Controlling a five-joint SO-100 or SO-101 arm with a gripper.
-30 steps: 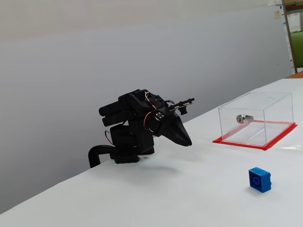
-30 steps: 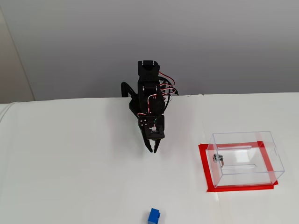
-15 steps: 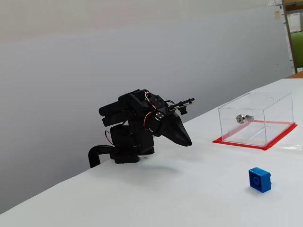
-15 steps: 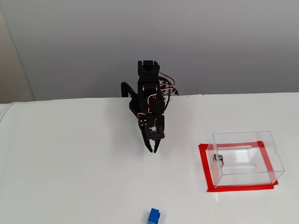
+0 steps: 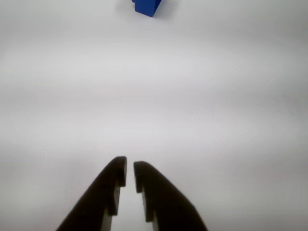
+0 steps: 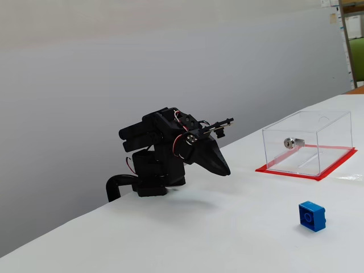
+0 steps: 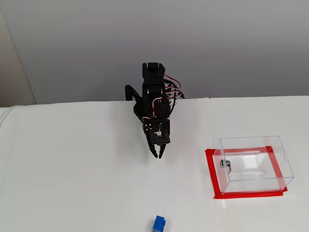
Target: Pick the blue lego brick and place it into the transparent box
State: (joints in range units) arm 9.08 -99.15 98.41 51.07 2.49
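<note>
My pincer (image 5: 130, 174) hangs empty, tips nearly together with only a slit between. The blue lego brick (image 5: 147, 6) lies on the white table (image 7: 72, 183) well ahead, apart from the transparent box (image 7: 253, 164)

Wrist view low, fixed views side and front (both showing arm (image 7: 155, 116))

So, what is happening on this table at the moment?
Nothing is being handled. The black robot arm sits folded, its pincer nearly closed and empty, low over the white table. The small blue plastic lego brick lies apart, ahead of it. The clear plastic box on red edging is empty, with a small silver metal lock in its wall.
</note>
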